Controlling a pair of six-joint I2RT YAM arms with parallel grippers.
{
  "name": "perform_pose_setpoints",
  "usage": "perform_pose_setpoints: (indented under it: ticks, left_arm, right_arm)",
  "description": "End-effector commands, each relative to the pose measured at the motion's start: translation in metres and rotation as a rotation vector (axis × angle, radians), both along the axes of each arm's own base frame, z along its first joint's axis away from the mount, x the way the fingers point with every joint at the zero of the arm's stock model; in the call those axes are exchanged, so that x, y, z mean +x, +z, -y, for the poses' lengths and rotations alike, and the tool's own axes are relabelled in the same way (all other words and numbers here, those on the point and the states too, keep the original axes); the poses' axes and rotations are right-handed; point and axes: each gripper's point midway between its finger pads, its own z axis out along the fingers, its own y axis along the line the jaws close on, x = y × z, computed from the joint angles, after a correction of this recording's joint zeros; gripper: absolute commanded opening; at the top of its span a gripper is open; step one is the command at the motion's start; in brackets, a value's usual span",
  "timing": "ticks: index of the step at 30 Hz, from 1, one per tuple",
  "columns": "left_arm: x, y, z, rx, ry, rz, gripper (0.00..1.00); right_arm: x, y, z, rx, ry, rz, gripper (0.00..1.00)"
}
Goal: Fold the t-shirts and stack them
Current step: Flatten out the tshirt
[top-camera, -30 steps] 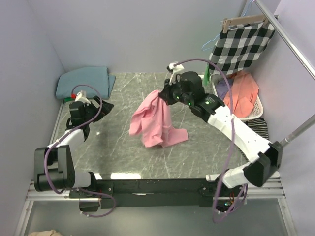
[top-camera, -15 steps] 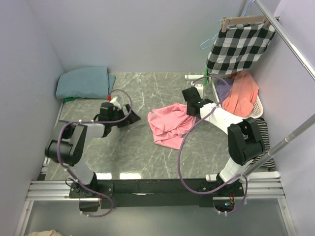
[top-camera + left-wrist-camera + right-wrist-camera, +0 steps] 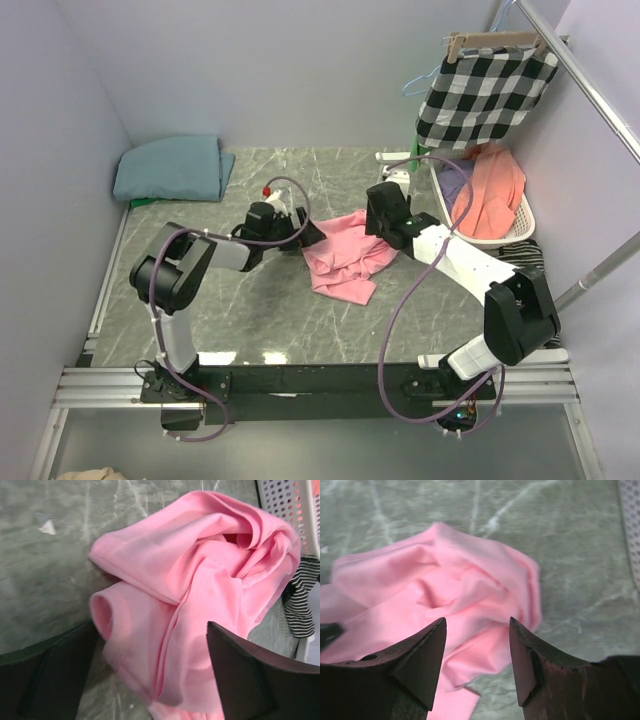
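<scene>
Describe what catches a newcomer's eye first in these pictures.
A crumpled pink t-shirt lies mid-table, the left end effector and right end effector open on either side of it. A folded teal t-shirt sits in the far left corner; a black-and-white checked cloth hangs at far right.

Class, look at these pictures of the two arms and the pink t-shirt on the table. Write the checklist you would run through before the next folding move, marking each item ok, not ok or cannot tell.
1. Pink t-shirt spread flat on the table: not ok, it lies crumpled.
2. Left gripper open at the shirt's left edge: ok.
3. Right gripper open, nothing between its fingers: ok.
4. Sleeve opening in view to grab: ok, in the left wrist view.
5. Collar and hem located: cannot tell, folds hide them.
6. Teal t-shirt folded in the far left corner: ok.
</scene>
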Motion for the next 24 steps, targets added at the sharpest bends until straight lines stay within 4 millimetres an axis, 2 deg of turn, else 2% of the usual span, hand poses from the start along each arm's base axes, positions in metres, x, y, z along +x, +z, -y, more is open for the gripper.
perform_pose_setpoints:
  ticks: [1,2,3,6,8,9,11,12,14,15,17,18,20,21,23,24]
  left_arm:
    - [-0.007,-0.024,0.010,0.055,-0.007,-0.055,0.79]
    - [-0.007,-0.024,0.011,0.049,-0.003,-0.058,0.26]
    - [-0.006,-0.025,0.009,0.055,0.012,-0.062,0.01]
    - [-0.006,-0.012,0.004,0.075,0.026,-0.043,0.01]
    - [-0.006,-0.003,-0.003,0.107,0.035,-0.019,0.01]
    - [-0.007,0.013,-0.007,0.114,0.047,0.006,0.01]
    - [-0.009,0.027,-0.016,0.146,0.059,0.036,0.01]
    - [-0.015,0.045,-0.022,0.160,0.067,0.048,0.01]
    - [-0.013,0.066,-0.035,0.204,0.110,0.099,0.01]
    - [-0.016,0.093,-0.042,0.196,0.131,0.147,0.01]
    - [-0.021,0.110,-0.059,0.239,0.169,0.171,0.01]
    - [-0.027,0.137,-0.066,0.218,0.189,0.223,0.01]
    - [-0.034,0.153,-0.083,0.238,0.224,0.240,0.01]
    - [-0.042,0.176,-0.091,0.214,0.240,0.282,0.01]
    - [-0.045,0.193,-0.111,0.234,0.293,0.304,0.01]
    - [-0.052,0.211,-0.119,0.222,0.312,0.339,0.01]
  right_arm:
    - [0.011,0.022,-0.025,0.072,0.062,0.059,0.59]
    - [0.011,0.019,-0.026,0.069,0.073,0.048,0.59]
    - [0.013,0.014,-0.029,0.069,0.083,0.040,0.57]
    - [0.017,-0.001,-0.035,0.054,0.107,0.006,0.57]
    - [0.025,-0.003,-0.034,0.025,0.098,0.003,0.59]
    - [0.027,-0.014,-0.031,-0.007,0.085,-0.023,0.66]
    - [0.037,-0.013,-0.036,-0.023,0.102,-0.021,0.73]
    - [0.040,-0.020,-0.039,-0.029,0.115,-0.038,0.73]
    - [0.047,-0.022,-0.051,0.003,0.152,-0.045,0.71]
    - [0.047,-0.033,-0.051,0.003,0.152,-0.082,0.53]
    - [0.049,-0.036,-0.065,0.051,0.187,-0.099,0.32]
    - [0.047,-0.038,-0.069,0.064,0.195,-0.112,0.00]
    - [0.043,-0.038,-0.076,0.110,0.218,-0.108,0.00]
    - [0.042,-0.022,-0.085,0.164,0.250,-0.070,0.00]
    - [0.031,-0.012,-0.091,0.216,0.287,-0.048,0.00]
    - [0.027,0.016,-0.096,0.265,0.320,0.013,0.00]
